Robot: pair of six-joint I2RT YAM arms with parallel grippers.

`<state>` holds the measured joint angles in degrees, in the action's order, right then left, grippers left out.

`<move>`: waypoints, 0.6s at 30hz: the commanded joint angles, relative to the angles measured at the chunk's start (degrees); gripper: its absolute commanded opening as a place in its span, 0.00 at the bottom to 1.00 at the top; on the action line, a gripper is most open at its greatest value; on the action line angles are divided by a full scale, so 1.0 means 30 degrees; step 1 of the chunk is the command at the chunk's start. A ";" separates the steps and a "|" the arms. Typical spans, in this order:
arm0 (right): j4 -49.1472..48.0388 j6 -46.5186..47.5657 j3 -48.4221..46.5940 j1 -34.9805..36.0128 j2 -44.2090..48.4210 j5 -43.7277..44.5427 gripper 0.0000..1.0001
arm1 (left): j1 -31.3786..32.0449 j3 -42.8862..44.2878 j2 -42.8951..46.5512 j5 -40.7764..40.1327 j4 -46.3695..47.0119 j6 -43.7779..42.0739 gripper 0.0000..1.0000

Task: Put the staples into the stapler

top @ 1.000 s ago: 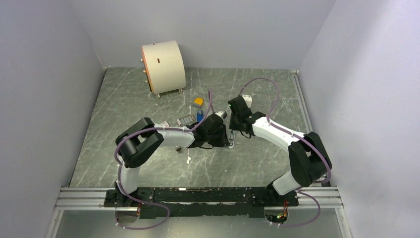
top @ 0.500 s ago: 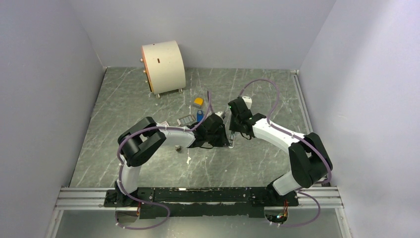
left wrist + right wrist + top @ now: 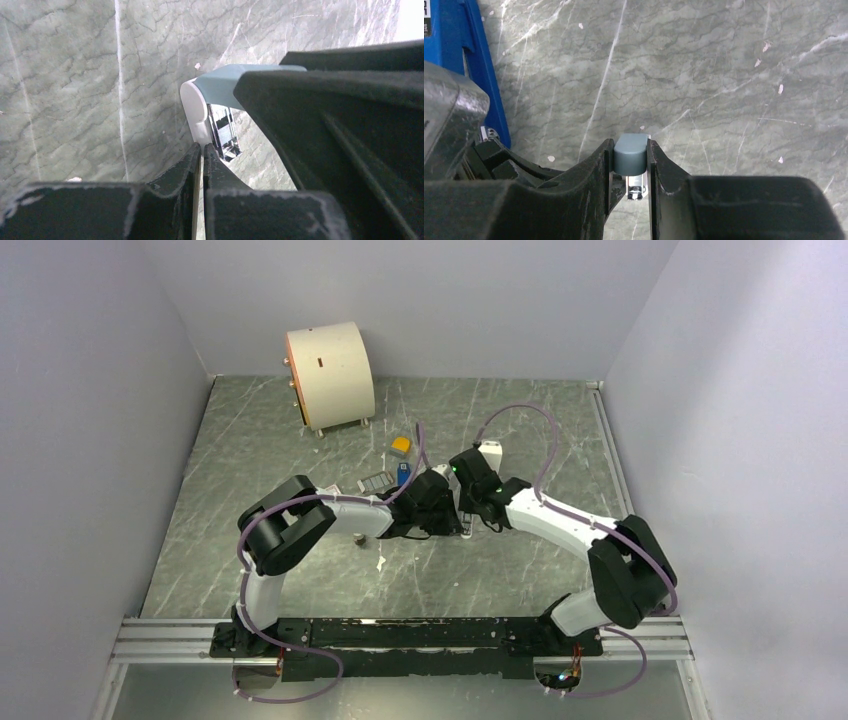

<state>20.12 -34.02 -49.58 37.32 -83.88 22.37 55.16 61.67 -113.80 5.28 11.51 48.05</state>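
A blue object [image 3: 403,476] lies on the table just behind the left wrist; its blue body also shows at the upper left of the right wrist view [image 3: 471,60]. The staples [image 3: 375,481], a grey ribbed strip, lie to its left. Neither gripper touches them. My left gripper [image 3: 458,523] [image 3: 202,148] is shut at the thin white lower half of the open stapler with a metal channel inside. My right gripper [image 3: 472,512] [image 3: 630,144] is shut on the stapler's grey-blue top [image 3: 630,155].
A white cylinder-shaped stand [image 3: 330,375] is at the back left. A small yellow-orange piece [image 3: 401,445] lies behind the blue object. A small red-and-white box [image 3: 333,488] lies beside the staples. A beige-grey little block [image 3: 358,538] lies near the left forearm.
The right wrist has moved left and closer to the left gripper, and its cable loop has shifted. The left arm has hardly moved.
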 commanded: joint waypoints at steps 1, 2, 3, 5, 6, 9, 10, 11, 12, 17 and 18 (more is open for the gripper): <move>0.1238 -0.1441 0.0636 0.0688 0.0475 -0.1336 0.20 | 0.0277 -0.0931 -0.1566 -0.0544 -0.0889 -0.0121 0.08; 0.1343 -0.1489 0.0687 0.0711 0.0544 -0.1334 0.20 | 0.0277 -0.1041 -0.1498 -0.0619 -0.0754 -0.0070 0.08; 0.1408 -0.1521 0.0745 0.0721 0.0611 -0.1374 0.20 | 0.0291 -0.1238 -0.1420 -0.0747 -0.0569 -0.0006 0.08; 0.1531 -0.1570 0.0870 0.0714 0.0703 -0.1448 0.19 | 0.0277 -0.1469 -0.1259 -0.0909 -0.0463 0.0145 0.07; 0.1563 -0.1579 0.0929 0.0765 0.0737 -0.1451 0.19 | 0.0277 -0.1504 -0.1218 -0.0983 -0.0466 0.0153 0.07; 0.1705 -0.1646 0.1121 0.0772 0.0854 -0.1570 0.19 | 0.0256 -0.1572 -0.1179 -0.0985 -0.0388 0.0202 0.07; 0.1721 -0.1683 0.1227 0.0800 0.0921 -0.1660 0.19 | 0.0249 -0.1601 -0.1179 -0.0971 -0.0318 0.0234 0.07; 0.1730 -0.1732 0.1318 0.0816 0.1006 -0.1730 0.19 | 0.0248 -0.1623 -0.1179 -0.0943 -0.0272 0.0267 0.07; 0.1731 -0.1793 0.1417 0.0829 0.1072 -0.1826 0.19 | 0.0255 -0.1644 -0.1179 -0.0954 -0.0241 0.0300 0.07; 0.1778 -0.2019 0.1880 0.0851 0.1289 -0.1953 0.18 | 0.0219 -0.1661 -0.1149 -0.1169 -0.0281 0.0274 0.07; 0.1788 -0.2052 0.1967 0.0856 0.1312 -0.1957 0.18 | 0.0218 -0.1656 -0.1113 -0.1199 -0.0290 0.0254 0.07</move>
<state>22.65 -37.34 -46.06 39.11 -79.92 20.73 55.07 58.96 -113.47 4.71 16.12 50.09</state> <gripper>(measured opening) 0.298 0.079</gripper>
